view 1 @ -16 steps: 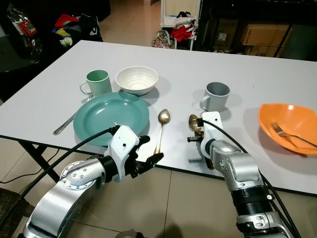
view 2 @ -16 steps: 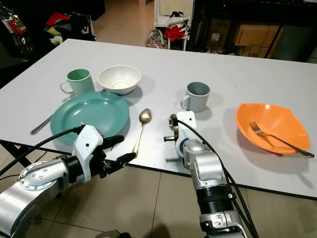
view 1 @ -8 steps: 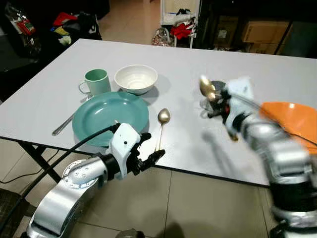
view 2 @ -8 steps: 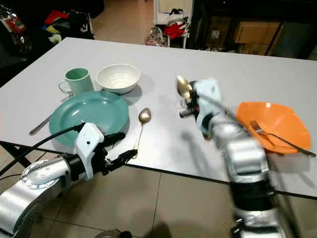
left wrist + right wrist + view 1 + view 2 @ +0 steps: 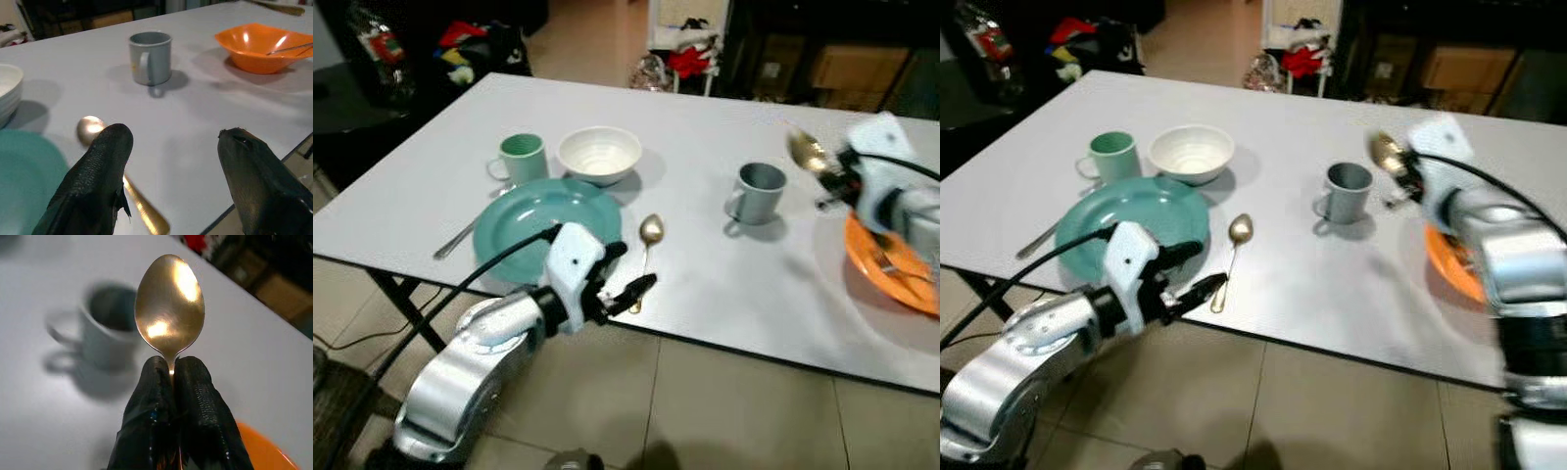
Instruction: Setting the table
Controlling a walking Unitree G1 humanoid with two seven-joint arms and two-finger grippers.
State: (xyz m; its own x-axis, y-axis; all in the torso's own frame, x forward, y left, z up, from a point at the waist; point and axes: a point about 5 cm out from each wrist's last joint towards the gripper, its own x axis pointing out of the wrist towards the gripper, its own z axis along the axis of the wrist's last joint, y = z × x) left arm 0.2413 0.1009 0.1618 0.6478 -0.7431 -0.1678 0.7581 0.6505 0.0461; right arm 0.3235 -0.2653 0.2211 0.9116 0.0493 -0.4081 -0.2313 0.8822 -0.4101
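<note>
You see a glossy gold metal spoon (image 5: 169, 308) clamped between textured matt black fingers (image 5: 200, 406), a matt grey mug (image 5: 150, 57) beyond them, a shiny orange plastic-looking bowl (image 5: 254, 46), a smooth matt white tabletop (image 5: 205, 122)

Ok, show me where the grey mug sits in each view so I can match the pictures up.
Left eye view: grey mug mid-table, right of centre.
Right eye view: mid-table, centre.
Left wrist view: upper middle, beyond the open left gripper.
Right wrist view: blurred, behind the gold spoon held by the right gripper.
Shared landmark: the orange bowl, beside the mug.
</note>
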